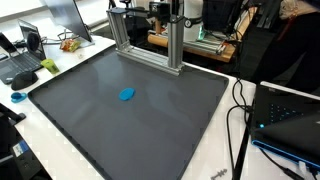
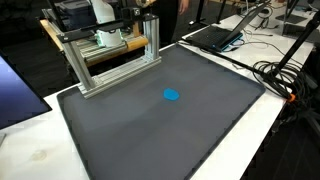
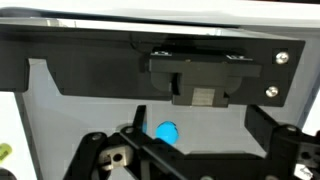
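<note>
Hovering fingers (image 3: pixel 285 150) spread open above blue blob (image 3: pixel 166 130), dark mat (image 1: pixel 160 125) beneath, aluminium frame (image 1: pixel 150 48) standing beyond

This is a robotics lab set up in an office-like room. A wide dark grey mat (image 1: pixel 100 120) covers a white table (image 1: pixel 222 162). At its far edge stands a frame of slotted aluminium extrusion bars (image 1: pixel 150 42), the kind people bolt together for test rigs. An open laptop (image 1: pixel 22 60) sits at one corner, black cables (image 1: pixel 240 112) trail across the tabletop, and cluttered desks with more equipment fill the background.
</note>
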